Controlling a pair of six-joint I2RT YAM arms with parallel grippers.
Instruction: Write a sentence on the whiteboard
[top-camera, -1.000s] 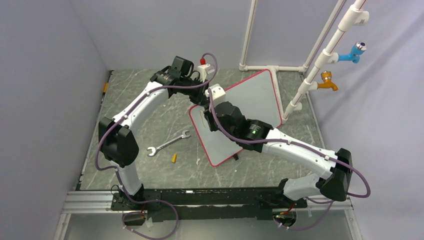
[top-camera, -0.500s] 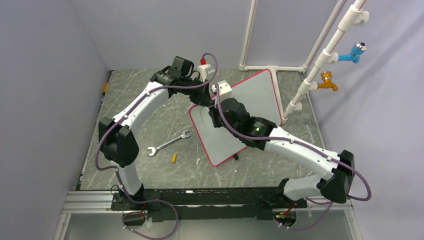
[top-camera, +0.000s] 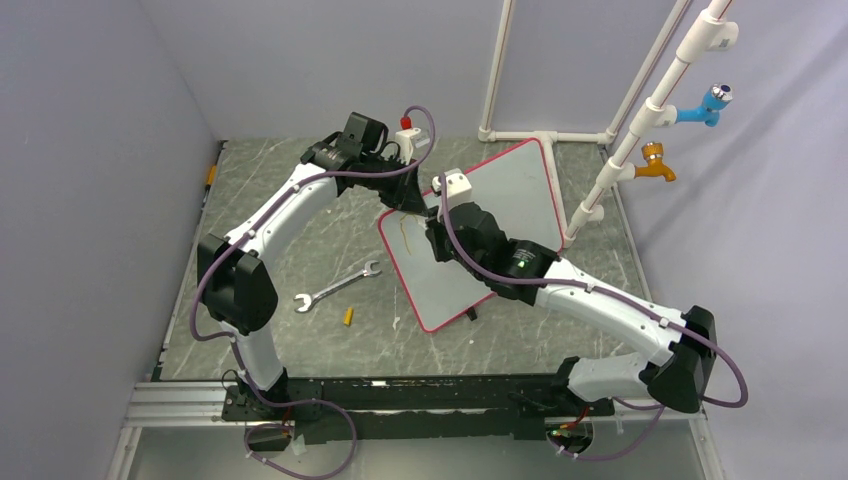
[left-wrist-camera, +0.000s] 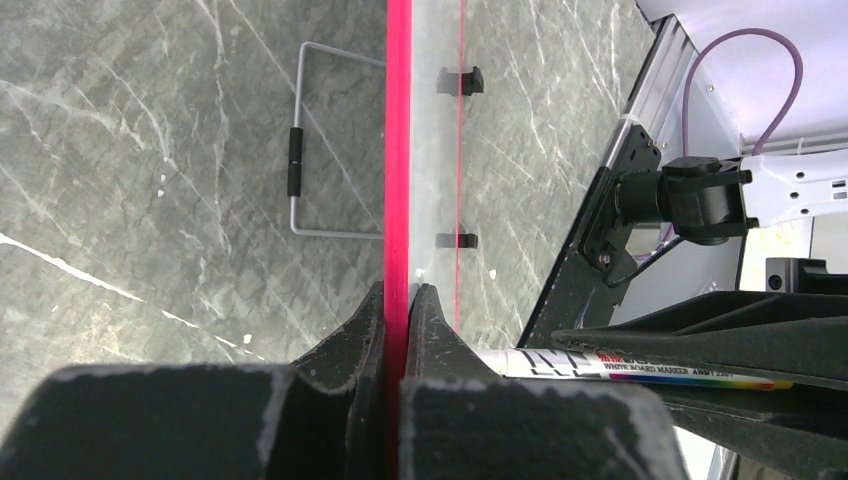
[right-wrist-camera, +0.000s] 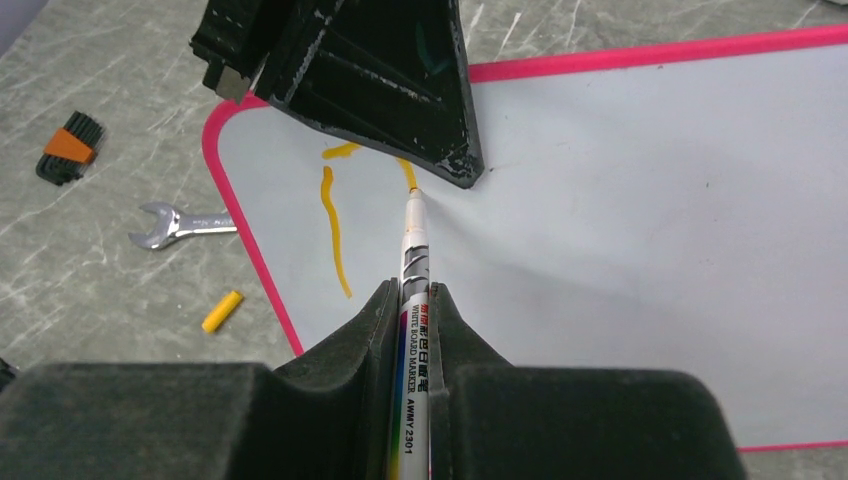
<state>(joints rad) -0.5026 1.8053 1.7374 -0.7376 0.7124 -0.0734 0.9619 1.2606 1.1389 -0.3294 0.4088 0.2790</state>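
The whiteboard (top-camera: 520, 190), white with a red-pink rim, is propped tilted at the back middle. My left gripper (top-camera: 404, 203) is shut on its rim (left-wrist-camera: 400, 180) at the upper left corner. My right gripper (top-camera: 432, 236) is shut on a whiteboard marker (right-wrist-camera: 413, 255), whose orange tip touches the board (right-wrist-camera: 650, 200). Of the sentence, only a long orange stroke (right-wrist-camera: 335, 230) and a short curved stroke above it show. My left gripper's fingers (right-wrist-camera: 400, 90) partly hide the curved stroke. The marker also shows in the left wrist view (left-wrist-camera: 620, 365).
A silver wrench (top-camera: 337, 285) and a yellow marker cap (top-camera: 348, 316) lie on the grey table left of the board. A black and orange hex key set (right-wrist-camera: 68, 147) lies farther left. White pipes with blue and orange taps (top-camera: 650, 110) stand at the right. A wire stand (left-wrist-camera: 295, 175) sits behind the board.
My right gripper has moved the marker to the right across the board, leaving orange strokes near the left corner. The left arm has not moved.
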